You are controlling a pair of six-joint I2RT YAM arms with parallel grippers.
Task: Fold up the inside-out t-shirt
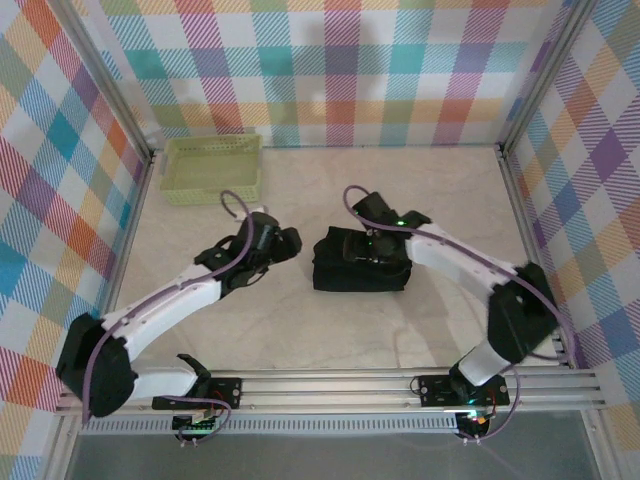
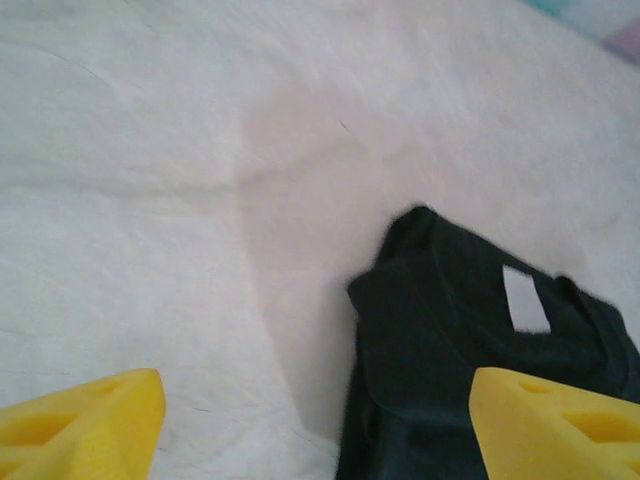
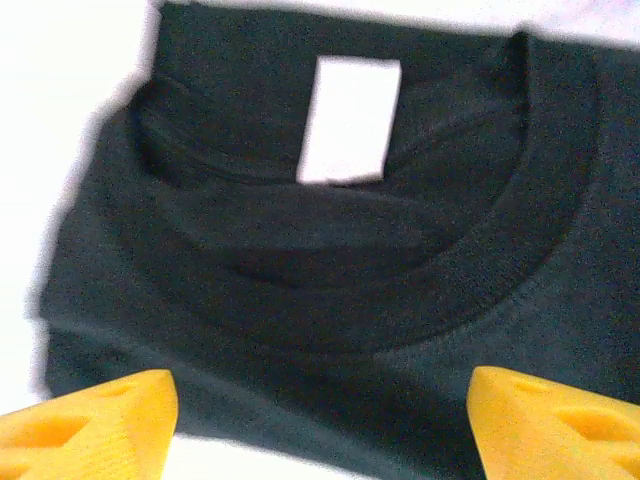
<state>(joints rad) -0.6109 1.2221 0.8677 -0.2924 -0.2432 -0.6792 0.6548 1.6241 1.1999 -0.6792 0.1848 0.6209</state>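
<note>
The inside-out t-shirt point(image 1: 345, 275) lies as a compact black folded bundle in the middle of the table. In the right wrist view its collar and white tag point(image 3: 350, 120) face up. My right gripper point(image 1: 366, 247) hovers over the bundle's top, open, its yellow fingers point(image 3: 95, 420) spread wide above the cloth point(image 3: 330, 280) with nothing between them. My left gripper point(image 1: 290, 243) is just off the bundle's left edge, also open. Its right finger point(image 2: 555, 425) is over the shirt point(image 2: 450, 370), its left one over bare table.
A pale yellow-green lattice basket point(image 1: 213, 167) stands at the back left against the checked wall. Metal frame rails point(image 1: 340, 385) run along the near edge. Bare marbled tabletop point(image 1: 400, 180) surrounds the shirt.
</note>
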